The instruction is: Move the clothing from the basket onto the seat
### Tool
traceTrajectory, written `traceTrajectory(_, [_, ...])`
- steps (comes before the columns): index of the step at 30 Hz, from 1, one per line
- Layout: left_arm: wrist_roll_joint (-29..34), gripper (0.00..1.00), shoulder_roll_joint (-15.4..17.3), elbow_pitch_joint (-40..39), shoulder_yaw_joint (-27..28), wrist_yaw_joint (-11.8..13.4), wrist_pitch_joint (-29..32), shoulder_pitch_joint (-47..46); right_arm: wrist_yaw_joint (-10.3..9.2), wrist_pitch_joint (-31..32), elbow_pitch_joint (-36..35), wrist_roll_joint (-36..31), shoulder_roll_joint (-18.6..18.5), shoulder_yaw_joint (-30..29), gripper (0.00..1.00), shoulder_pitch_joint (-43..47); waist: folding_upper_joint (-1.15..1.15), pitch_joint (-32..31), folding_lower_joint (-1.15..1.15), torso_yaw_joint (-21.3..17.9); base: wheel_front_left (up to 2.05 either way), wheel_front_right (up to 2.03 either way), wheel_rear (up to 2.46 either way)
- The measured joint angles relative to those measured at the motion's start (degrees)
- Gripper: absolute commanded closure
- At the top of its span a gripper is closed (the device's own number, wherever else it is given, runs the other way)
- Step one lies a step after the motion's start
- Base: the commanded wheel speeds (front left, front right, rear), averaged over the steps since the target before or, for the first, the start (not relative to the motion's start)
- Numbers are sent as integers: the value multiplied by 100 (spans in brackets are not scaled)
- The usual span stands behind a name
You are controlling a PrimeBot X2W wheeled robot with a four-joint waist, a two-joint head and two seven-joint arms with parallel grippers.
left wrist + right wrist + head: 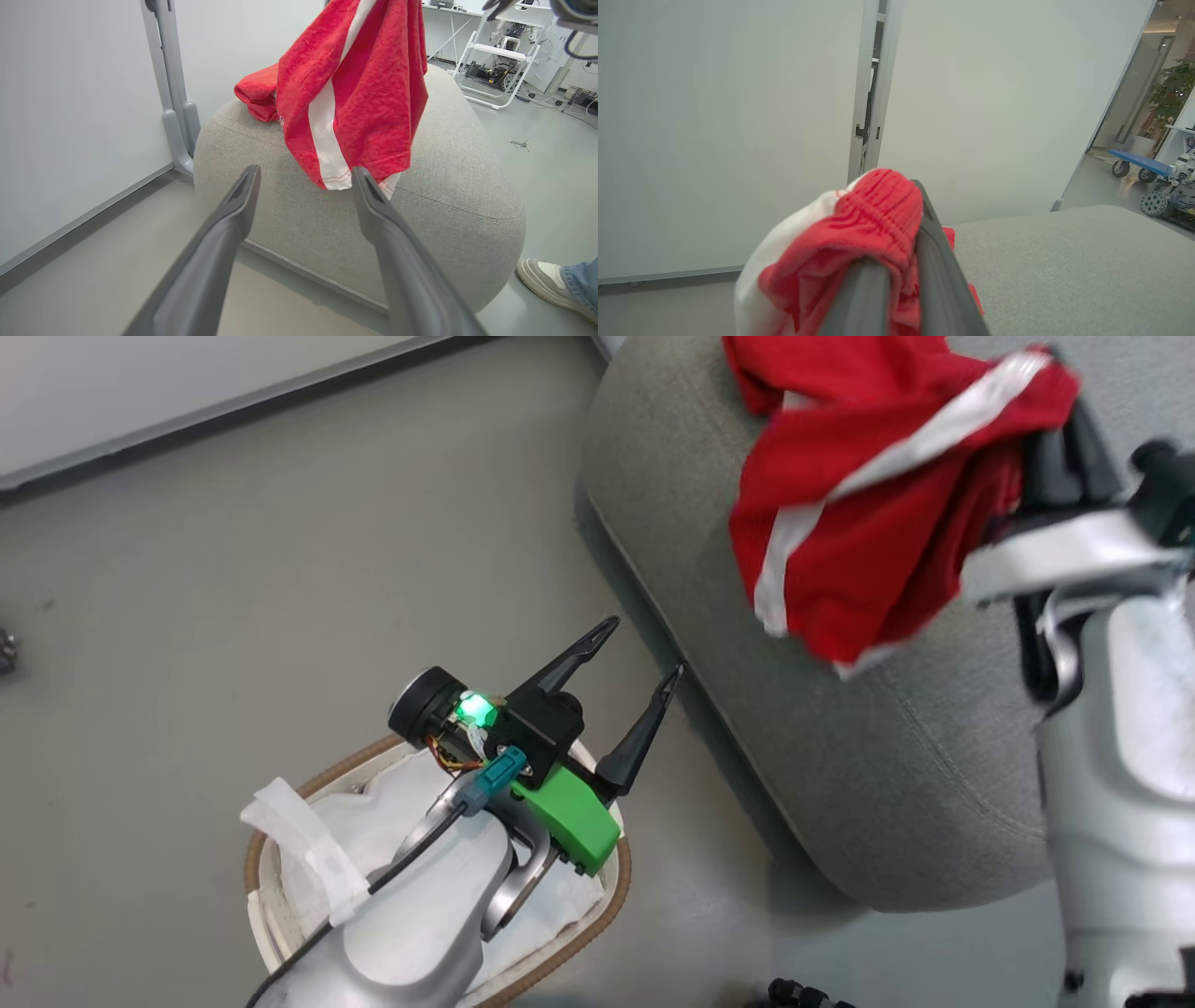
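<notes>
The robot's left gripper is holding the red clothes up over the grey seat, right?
No. The right gripper holds the red clothing over the grey seat, as the head view shows; the left gripper is open and empty near the basket.

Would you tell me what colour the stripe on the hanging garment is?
White stripe on red; clearest in the left wrist view.

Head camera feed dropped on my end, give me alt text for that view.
The right hand, shut on a red garment with a white stripe, holds it over the grey seat. The left hand is open and empty over the white-lined basket on the floor.
</notes>
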Motion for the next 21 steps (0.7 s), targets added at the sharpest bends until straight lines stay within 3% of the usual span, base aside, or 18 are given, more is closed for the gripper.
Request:
traceTrajectory(3, [43,0,59,-69,-7,8,2,-91,0,1,147,-63,-305,-188,100,-633,0,143,0,106,0,0,0])
traceTrajectory(12, [194,0,120,-365,-63,76,122,-381,0,-2,1077,-463,-1874,-1146,100,-2470,0,608,0,590,0,0,0])
traceTrajectory(16, [241,0,146,-500,-79,111,153,-456,0,-8,1648,-721,-2203,-1579,100,-2622,0,840,0,825,0,0,0])
traceTrajectory(21, [303,0,170,-671,-101,180,193,-597,0,-9,2012,-988,-2272,-1960,100,-2393,0,1164,0,1054,0,0,0])
